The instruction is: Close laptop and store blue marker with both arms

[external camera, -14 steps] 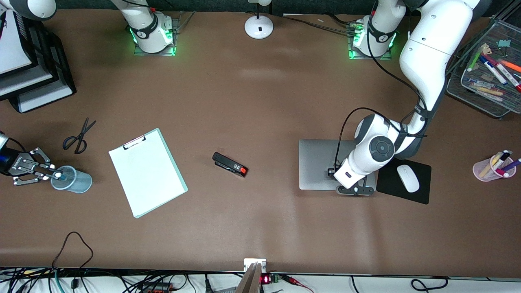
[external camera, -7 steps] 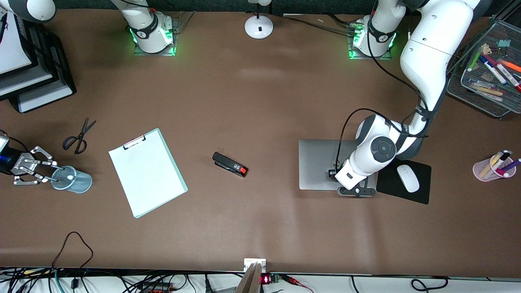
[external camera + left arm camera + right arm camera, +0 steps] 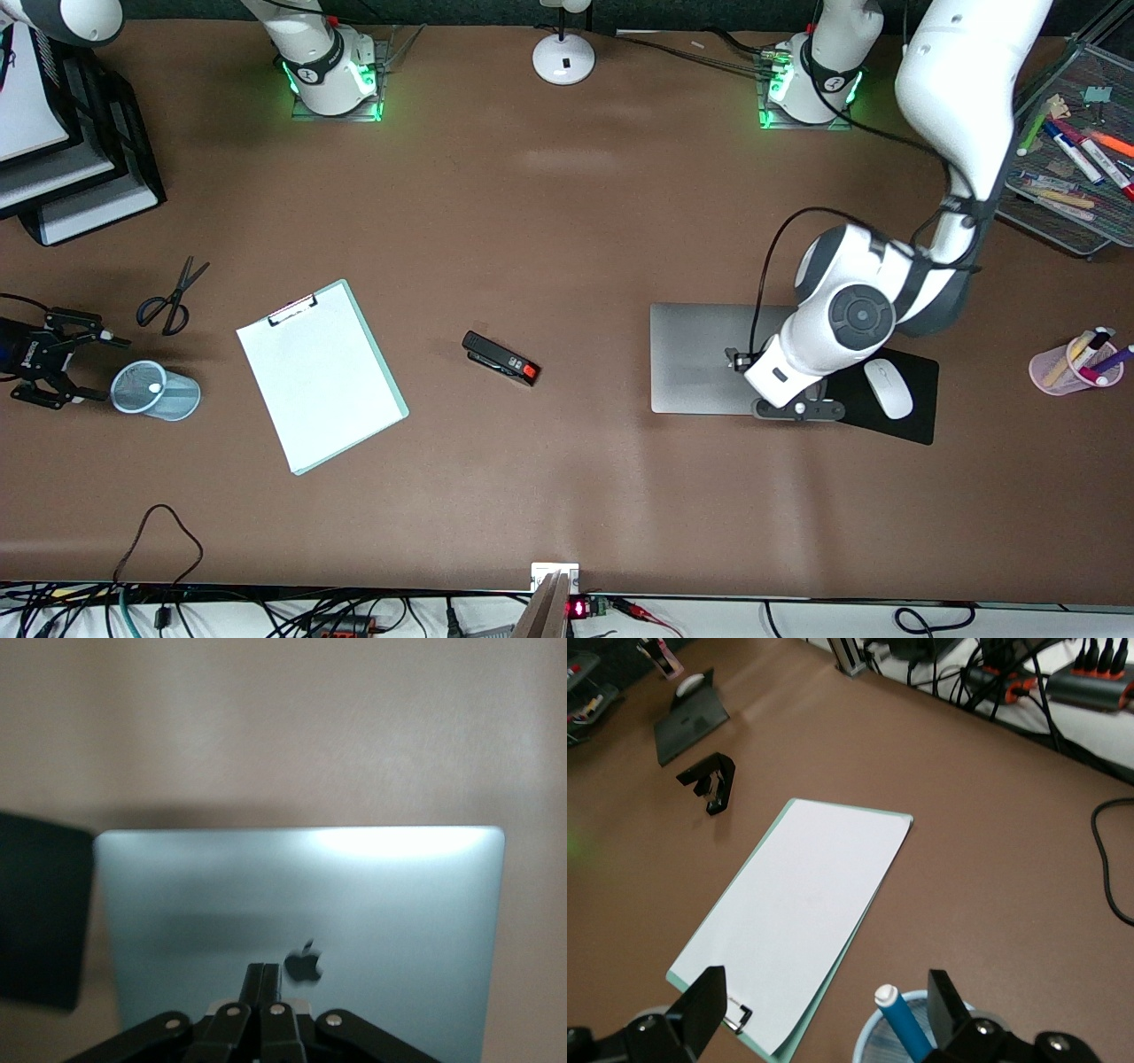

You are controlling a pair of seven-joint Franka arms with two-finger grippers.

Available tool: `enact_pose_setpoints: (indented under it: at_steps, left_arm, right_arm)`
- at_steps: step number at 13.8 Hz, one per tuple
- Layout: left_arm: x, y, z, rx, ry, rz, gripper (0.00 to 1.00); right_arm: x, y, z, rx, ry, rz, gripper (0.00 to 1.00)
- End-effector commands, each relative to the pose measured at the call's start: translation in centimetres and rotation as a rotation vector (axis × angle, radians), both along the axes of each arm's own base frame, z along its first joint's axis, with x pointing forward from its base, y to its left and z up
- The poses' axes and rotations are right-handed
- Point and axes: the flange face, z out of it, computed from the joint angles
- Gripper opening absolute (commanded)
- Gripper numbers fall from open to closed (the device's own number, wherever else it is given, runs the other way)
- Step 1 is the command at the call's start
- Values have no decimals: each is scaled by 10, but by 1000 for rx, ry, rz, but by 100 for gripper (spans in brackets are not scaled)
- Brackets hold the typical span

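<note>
The laptop [image 3: 700, 359] lies shut on the table, its lid with the dark apple logo facing up in the left wrist view [image 3: 301, 895]. My left gripper [image 3: 791, 410] is shut and empty over the laptop's edge nearest the front camera, beside the mouse pad; its fingers [image 3: 266, 983] are pressed together well above the lid. The blue marker [image 3: 908, 1029] stands in a light-blue mesh cup [image 3: 164, 394] with its white end [image 3: 155, 387] up. My right gripper [image 3: 91, 368] is open and empty beside the cup, its fingertips [image 3: 709, 1003] spread wide apart from the marker.
A black mouse pad [image 3: 890, 403] with a white mouse [image 3: 888, 388] lies beside the laptop. A clipboard [image 3: 319, 372], black stapler [image 3: 500, 357] and scissors [image 3: 173, 297] lie mid-table. A pink pen cup [image 3: 1072, 365] and a mesh tray [image 3: 1063, 213] of markers stand at the left arm's end.
My right gripper let go of the blue marker into the cup, opened wide and drew back from it. My left arm lifted and shifted toward the mouse pad.
</note>
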Motion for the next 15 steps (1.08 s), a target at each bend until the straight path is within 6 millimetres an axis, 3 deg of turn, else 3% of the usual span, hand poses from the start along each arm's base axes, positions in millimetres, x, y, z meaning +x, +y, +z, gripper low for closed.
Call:
enact_pose_setpoints:
  at_steps: [1, 2, 3, 4, 5, 7, 9, 12, 15]
  left_arm:
    - [-5, -3, 46, 43, 39, -11, 6]
    - [-10, -6, 57, 43, 52, -16, 11]
    - [-16, -3, 68, 58, 74, -19, 35]
    - [-19, 1, 78, 68, 87, -17, 73]
    - [-21, 1, 93, 68, 66, -14, 99]
    - [-29, 0, 114, 80, 63, -21, 100]
    - [-32, 2, 120, 85, 69, -23, 100]
    - [-39, 6, 145, 80, 60, -137, 100]
    - [-45, 37, 186, 86, 31, -113, 100]
  right_arm:
    - [9, 43, 61, -138, 131, -31, 100]
    - [10, 54, 79, -182, 180, -74, 100]
    - [10, 68, 97, -208, 223, -120, 100]
    - [10, 87, 112, -235, 253, -144, 100]
    - [9, 101, 126, -271, 277, -169, 100]
    - [9, 131, 151, -361, 345, -242, 100]
    - [3, 161, 172, -434, 426, -290, 100]
    - [-7, 192, 192, -526, 506, -361, 100]
    - [-16, 214, 207, -585, 566, -433, 100]
